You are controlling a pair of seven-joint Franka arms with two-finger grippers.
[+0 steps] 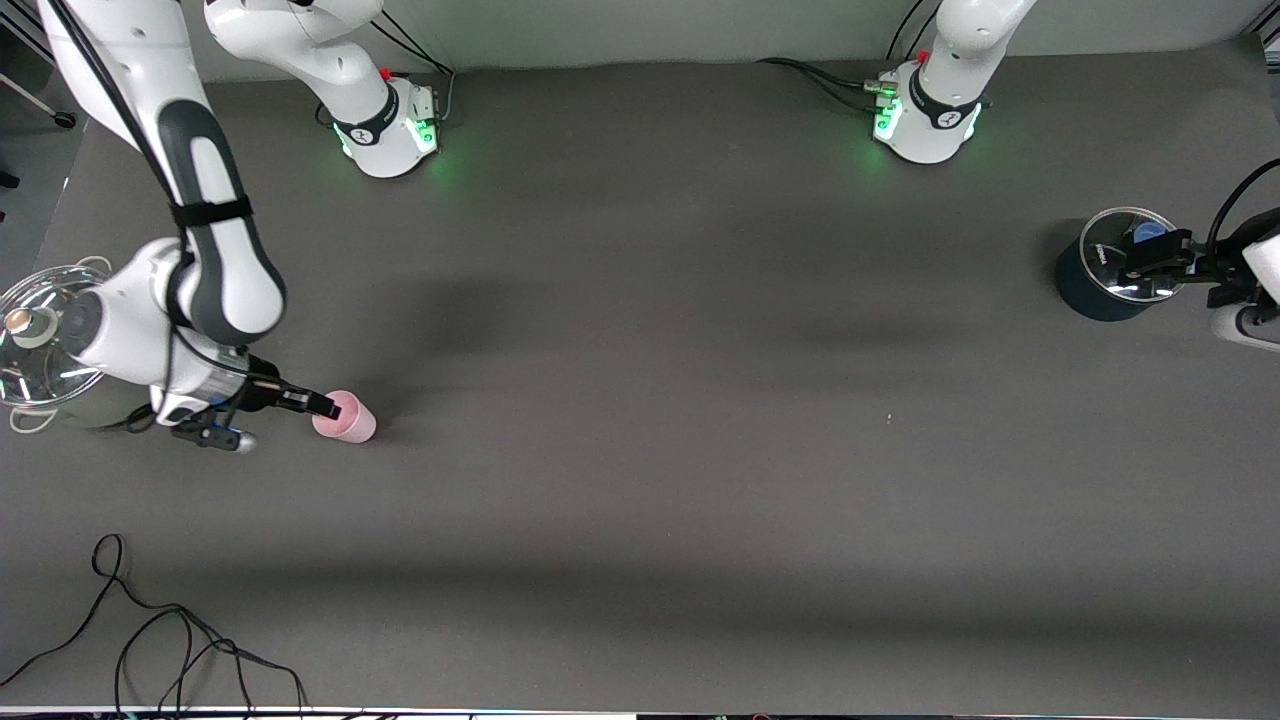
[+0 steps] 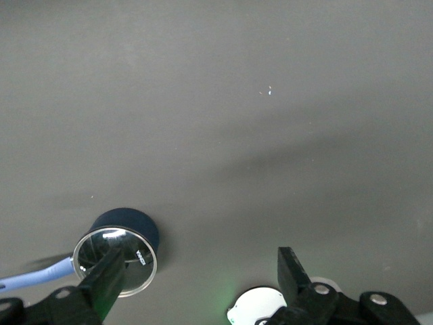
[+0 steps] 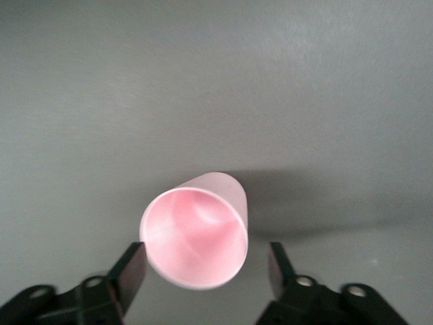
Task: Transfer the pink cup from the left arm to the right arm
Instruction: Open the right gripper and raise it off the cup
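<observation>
The pink cup [image 1: 346, 418] rests on the grey table toward the right arm's end. In the right wrist view its open rim [image 3: 195, 238] faces the camera. My right gripper [image 1: 320, 405] is low beside the cup, open, with one finger on each side of the rim [image 3: 205, 271] and a gap showing on one side. My left gripper [image 1: 1152, 258] is open and empty over a dark blue pot at the left arm's end. Its fingers stand wide apart in the left wrist view [image 2: 199, 277]. The cup does not show there.
A dark blue pot with a glass lid [image 1: 1108, 268] stands under the left gripper, also in the left wrist view [image 2: 123, 249]. A cream-white pot with a glass lid [image 1: 40, 335] stands beside the right arm's wrist. Black cable [image 1: 150, 640] lies near the table's front edge.
</observation>
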